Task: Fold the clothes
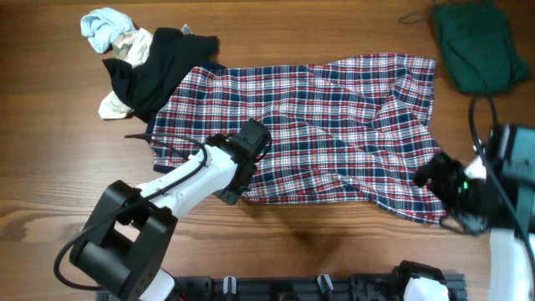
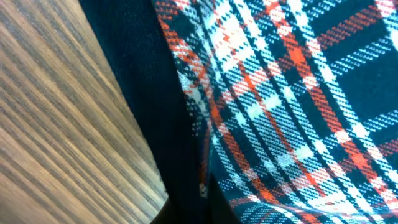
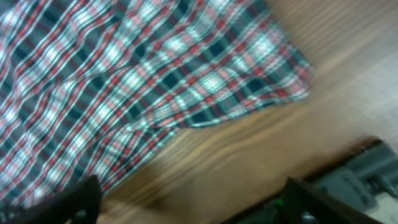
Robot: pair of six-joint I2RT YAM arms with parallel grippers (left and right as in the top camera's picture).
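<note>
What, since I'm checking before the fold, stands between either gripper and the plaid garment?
Nothing visible does. The left gripper is over the plaid garment at its near-left edge, the right gripper by its near-right corner.

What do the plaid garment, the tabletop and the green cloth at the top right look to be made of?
Plaid garment: woven cloth, matte, likely cotton or flannel; thread weave shows in the left wrist view. Table: wood or wood-look laminate, with grain streaks. Green cloth: soft matte fabric, rumpled; fibre unclear.
</note>
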